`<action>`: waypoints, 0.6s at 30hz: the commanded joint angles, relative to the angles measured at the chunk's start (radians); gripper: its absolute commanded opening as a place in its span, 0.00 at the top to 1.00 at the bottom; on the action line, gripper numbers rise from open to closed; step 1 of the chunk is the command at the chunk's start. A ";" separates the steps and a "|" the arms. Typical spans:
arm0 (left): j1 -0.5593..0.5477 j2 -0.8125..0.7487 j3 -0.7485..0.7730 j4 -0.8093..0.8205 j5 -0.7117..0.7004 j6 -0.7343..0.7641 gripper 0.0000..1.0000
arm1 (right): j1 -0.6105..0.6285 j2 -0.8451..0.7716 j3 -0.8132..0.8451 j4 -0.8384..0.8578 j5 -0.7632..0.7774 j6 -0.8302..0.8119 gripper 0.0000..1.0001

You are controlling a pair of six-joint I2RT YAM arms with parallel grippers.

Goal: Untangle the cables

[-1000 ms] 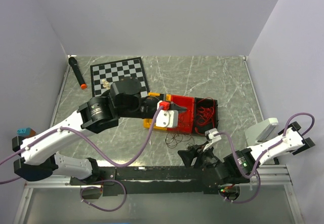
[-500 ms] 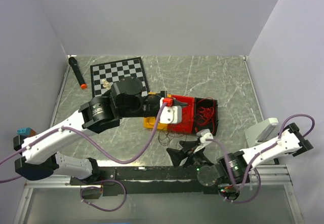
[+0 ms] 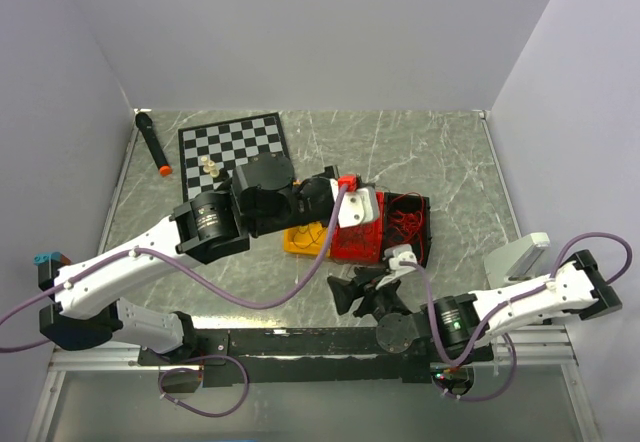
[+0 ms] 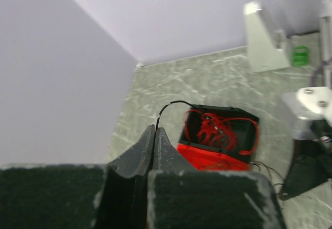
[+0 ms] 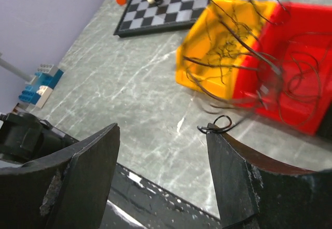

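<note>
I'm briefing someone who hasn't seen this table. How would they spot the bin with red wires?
Find the checkered board at the far left, then follow the row of three small bins rightward. The one with the red wires is the black bin at the right end, next to the red bin; the yellow bin is at the other end.

The left arm (image 3: 130,262) stretched from its base at the near left up and across toward the middle of the table, elbow bent and forearm running rightward. The left gripper (image 4: 155,131) had both fingers pressed flat together, a black strand of the cables (image 4: 168,103) pinched at their tips. The right arm (image 3: 520,297) lay low along the near edge, doubled back to point leftward. The right gripper (image 5: 161,130) held its fingers (image 5: 88,172) spread wide apart.
</note>
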 commanded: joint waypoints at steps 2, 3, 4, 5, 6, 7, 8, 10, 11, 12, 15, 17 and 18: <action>-0.006 0.010 0.040 0.132 -0.221 -0.017 0.99 | 0.004 -0.095 0.046 -0.388 0.024 0.376 0.26; -0.006 0.007 0.036 0.149 -0.238 -0.011 0.99 | 0.010 -0.109 0.043 -0.448 0.021 0.429 0.26; -0.006 0.007 0.033 0.167 -0.254 -0.010 0.99 | 0.016 -0.123 0.037 -0.494 0.018 0.485 0.26; -0.006 0.004 0.034 0.178 -0.264 -0.010 0.99 | 0.019 -0.129 0.034 -0.537 0.013 0.524 0.25; -0.008 0.002 0.037 0.187 -0.278 -0.013 0.99 | 0.021 -0.132 0.033 -0.595 0.007 0.570 0.25; -0.008 0.002 0.040 0.195 -0.292 -0.017 0.99 | 0.021 -0.132 0.034 -0.646 0.006 0.620 0.25; -0.006 0.002 0.046 0.198 -0.303 -0.020 0.99 | 0.022 -0.126 0.043 -0.699 0.003 0.677 0.25; -0.006 0.004 0.051 0.192 -0.308 -0.024 0.99 | 0.022 -0.103 0.071 -0.799 0.001 0.762 0.24; -0.006 0.001 0.051 0.196 -0.314 -0.029 0.99 | 0.027 -0.083 0.091 -0.850 0.001 0.815 0.23; -0.008 -0.002 0.046 0.201 -0.321 -0.032 0.99 | 0.027 -0.065 0.112 -0.888 0.006 0.848 0.23; -0.008 -0.002 0.033 0.227 -0.363 -0.040 0.99 | 0.042 0.009 0.171 -0.933 0.029 0.862 0.23; -0.008 0.008 0.034 0.229 -0.383 -0.053 0.99 | 0.061 0.053 0.210 -0.916 0.053 0.833 0.22; -0.008 0.013 0.037 0.224 -0.386 -0.059 0.99 | 0.068 0.070 0.224 -0.907 0.067 0.828 0.22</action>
